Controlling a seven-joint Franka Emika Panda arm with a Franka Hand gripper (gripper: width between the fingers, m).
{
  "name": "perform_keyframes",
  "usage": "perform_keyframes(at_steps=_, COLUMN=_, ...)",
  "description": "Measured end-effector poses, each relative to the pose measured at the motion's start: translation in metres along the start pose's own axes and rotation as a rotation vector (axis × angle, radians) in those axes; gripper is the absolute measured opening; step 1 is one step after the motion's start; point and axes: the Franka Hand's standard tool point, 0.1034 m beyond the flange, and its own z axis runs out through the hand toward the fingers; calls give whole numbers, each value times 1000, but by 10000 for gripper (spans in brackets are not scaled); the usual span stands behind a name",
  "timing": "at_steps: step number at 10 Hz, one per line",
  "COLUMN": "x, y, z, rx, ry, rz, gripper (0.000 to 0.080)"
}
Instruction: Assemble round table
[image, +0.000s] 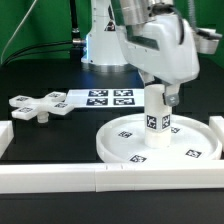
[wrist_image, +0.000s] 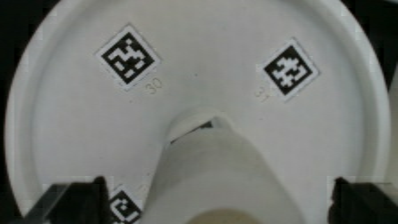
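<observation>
The large round rimmed disc (image: 125, 152) lies flat on the table at the exterior view's right, tags facing up. The short thick cylinder post (image: 157, 120) stands upright on the disc's middle. My gripper (image: 158, 96) comes down from above and is opening around the post's top. In the wrist view the post (wrist_image: 231, 170) rises between my dark fingers (wrist_image: 71, 200), with my gripper (wrist_image: 217, 205) around it and the disc (wrist_image: 205, 60) below. The cross-shaped piece (image: 38, 106) lies flat on the table at the exterior view's left, apart from the disc.
The marker board (image: 110, 97) lies flat behind the disc, between it and the arm's base. A long white border rail (image: 100, 178) runs along the front, with shorter rails at the left (image: 5, 135) and right (image: 215, 125).
</observation>
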Motion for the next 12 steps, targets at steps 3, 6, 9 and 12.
perform_keyframes(at_steps=3, x=0, y=0, z=0, rx=-1, ry=0, rz=-235, gripper=648)
perform_keyframes(at_steps=6, x=4, y=-1, z=-3, rx=-36, ry=19, rz=-562, gripper=649)
perform_keyframes(at_steps=9, x=6, y=0, z=-3, rx=-47, ry=23, rz=-876, gripper=649)
perform_keyframes(at_steps=12, x=6, y=0, z=-3, rx=-54, ry=17, rz=-1119, gripper=649)
